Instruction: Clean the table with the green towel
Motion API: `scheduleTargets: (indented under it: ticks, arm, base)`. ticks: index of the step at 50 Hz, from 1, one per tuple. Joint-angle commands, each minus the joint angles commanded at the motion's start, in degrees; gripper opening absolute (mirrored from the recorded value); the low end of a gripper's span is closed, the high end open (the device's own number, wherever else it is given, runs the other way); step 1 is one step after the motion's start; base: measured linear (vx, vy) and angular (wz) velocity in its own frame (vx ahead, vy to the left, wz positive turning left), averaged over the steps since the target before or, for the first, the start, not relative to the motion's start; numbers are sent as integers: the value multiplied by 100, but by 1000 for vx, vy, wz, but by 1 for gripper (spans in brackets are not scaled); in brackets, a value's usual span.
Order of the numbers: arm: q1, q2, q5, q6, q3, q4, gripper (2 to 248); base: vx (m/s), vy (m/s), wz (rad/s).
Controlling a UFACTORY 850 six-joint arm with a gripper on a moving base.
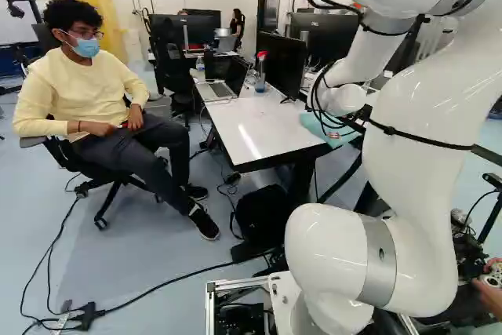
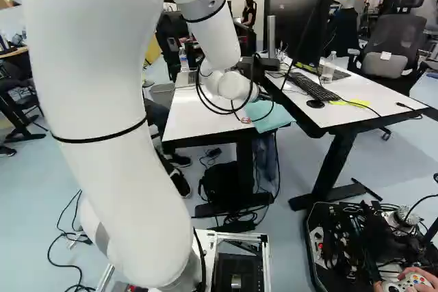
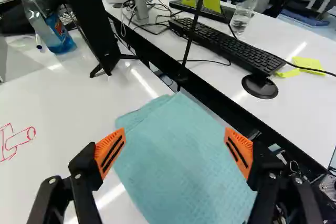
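Desk (image 2: pixel 383 95) layout, keyboard (image 2: pixel 313 87) as datum.
Mouse (image 2: pixel 315 104) beside keyboard; monitor (image 2: pixel 298 27) behind it; towel (image 2: pixel 274 119) left of it, on white table (image 2: pixel 186 115).

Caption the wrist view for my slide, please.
Open black fingers with orange pads above a spread blue-green cloth towel on a glossy white table with a red line drawing.

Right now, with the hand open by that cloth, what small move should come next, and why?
Probably ease the hand down toward the towel, ready to pinch it: the orange pads stand apart with the towel ungripped between them, and the red drawing on the table looks like something to wipe.
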State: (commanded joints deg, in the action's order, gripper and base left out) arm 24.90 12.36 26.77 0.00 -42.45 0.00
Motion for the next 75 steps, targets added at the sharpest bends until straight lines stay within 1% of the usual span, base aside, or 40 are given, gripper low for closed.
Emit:
scheduleTargets:
  ticks: [37,50,67,68,72,73,75]
  arm:
    - [205,333,-927,0,-390,0,247]
    - [210,339,-1112,0,-398,-3,247]
    - [210,339,-1141,0,-398,-6,247]
    - [210,339,-1141,0,-398,-6,228]
    - [210,339,-1141,0,-398,-6,228]
    - [210,339,-1141,0,-398,-6,189]
    - [210,339,-1141,0,-398,-6,189]
  base:
    - [0,0,0]
    - [0,0,0]
    - [0,0,0]
    - [0,0,0]
    - [0,0,0]
    - [0,0,0]
    - [0,0,0]
